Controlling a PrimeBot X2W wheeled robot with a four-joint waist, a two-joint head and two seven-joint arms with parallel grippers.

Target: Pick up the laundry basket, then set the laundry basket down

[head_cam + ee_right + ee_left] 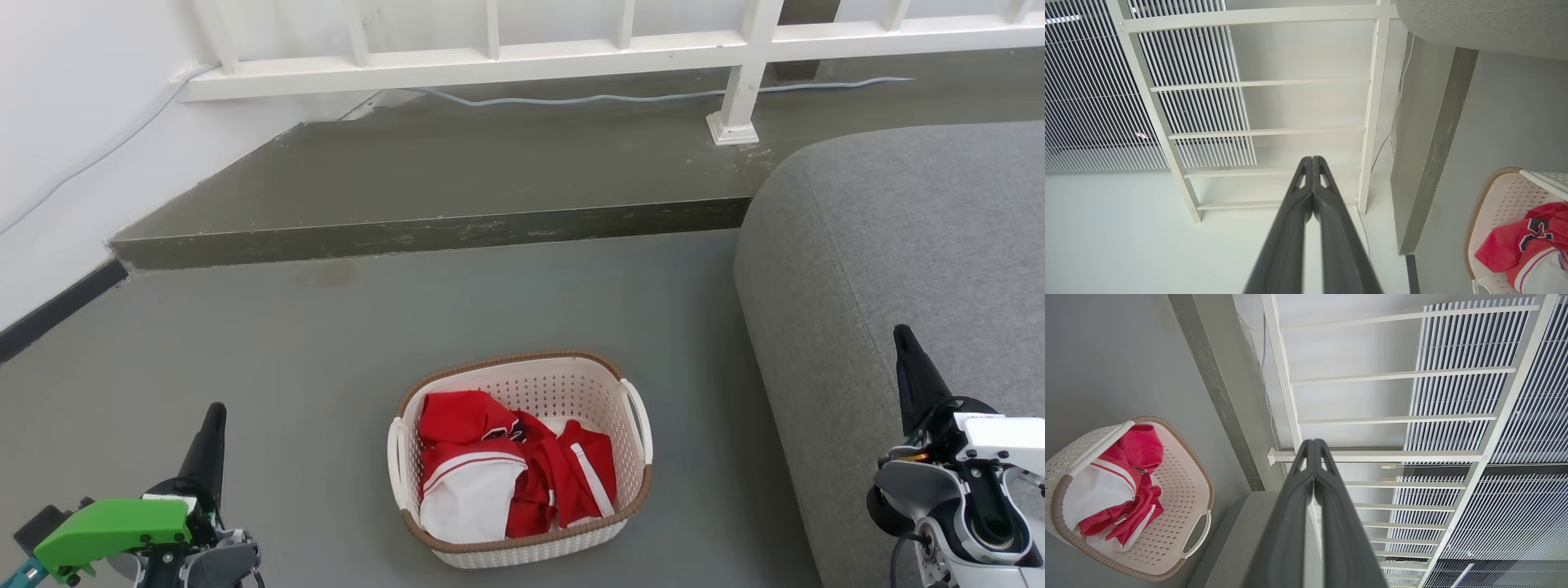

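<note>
Where basket point(531, 388) rests, floor point(286, 367) around (sofa point(898, 245) near)

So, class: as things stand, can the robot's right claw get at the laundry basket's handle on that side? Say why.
Probably yes. The right claw, shut, sits apart from the laundry basket, with bare floor between the handle and the sofa. The sofa close by may crowd the arm.

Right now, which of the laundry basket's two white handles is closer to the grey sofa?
The right-side handle of the laundry basket, facing the sofa; the left-side handle lies toward the left gripper.
</note>
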